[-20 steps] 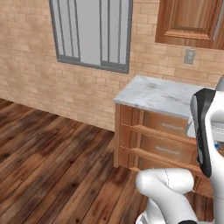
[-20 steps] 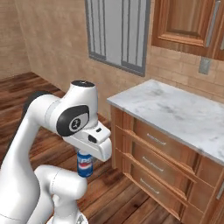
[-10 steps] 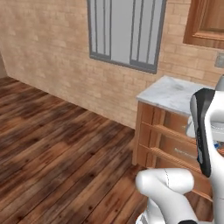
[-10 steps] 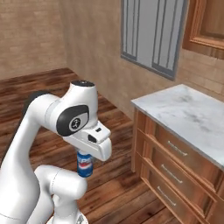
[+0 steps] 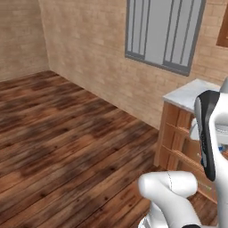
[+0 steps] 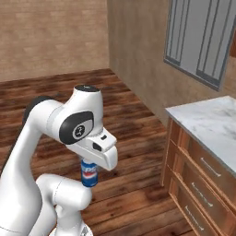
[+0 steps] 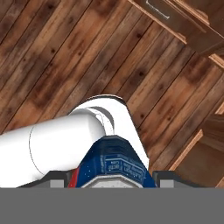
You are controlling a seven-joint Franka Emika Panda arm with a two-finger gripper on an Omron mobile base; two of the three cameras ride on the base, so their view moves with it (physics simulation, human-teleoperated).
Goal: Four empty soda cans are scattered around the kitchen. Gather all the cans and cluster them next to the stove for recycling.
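Note:
A blue soda can (image 6: 90, 174) hangs upright under my hand, in front of the arm's white lower link. In the hand view the same blue can (image 7: 114, 162) sits between the two fingertips, with my gripper (image 7: 114, 178) shut on it. Below it lie the wood floor and part of my own white arm. The stove is out of view.
A marble counter (image 6: 209, 122) over reddish wooden drawers (image 6: 198, 184) stands to the right, also seen as the counter (image 5: 191, 91) in the left base view. A grey window (image 5: 162, 33) is set in the brick wall. Open wood floor (image 5: 58, 129) stretches to the left.
The whole picture has shifted: the base has turned, so counter and window slide to the right in both base views. The can stays held in the gripper.

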